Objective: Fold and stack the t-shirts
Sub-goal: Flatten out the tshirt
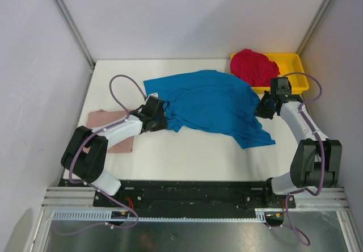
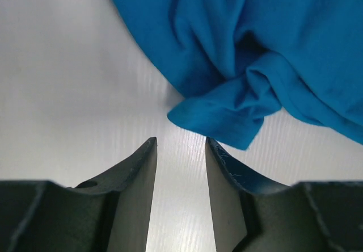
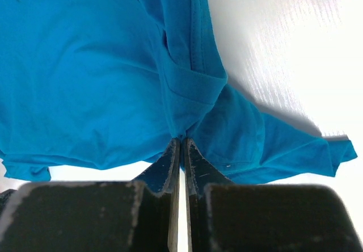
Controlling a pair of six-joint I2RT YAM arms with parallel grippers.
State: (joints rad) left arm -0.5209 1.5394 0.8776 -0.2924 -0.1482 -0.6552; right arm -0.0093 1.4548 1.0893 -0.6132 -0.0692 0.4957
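Right jaws pinching blue shirt point(image 3: 102, 64), left jaws nearby

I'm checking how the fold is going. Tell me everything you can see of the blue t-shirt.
The blue t-shirt is plain, bright blue soft cloth with short sleeves. It lies spread but rumpled across the middle of the white table and is not yet neatly folded. The right gripper has its jaws shut on a gathered pleat at the shirt's right side. At its left side, a bunched corner lies just ahead of the open left gripper, outside the jaws.
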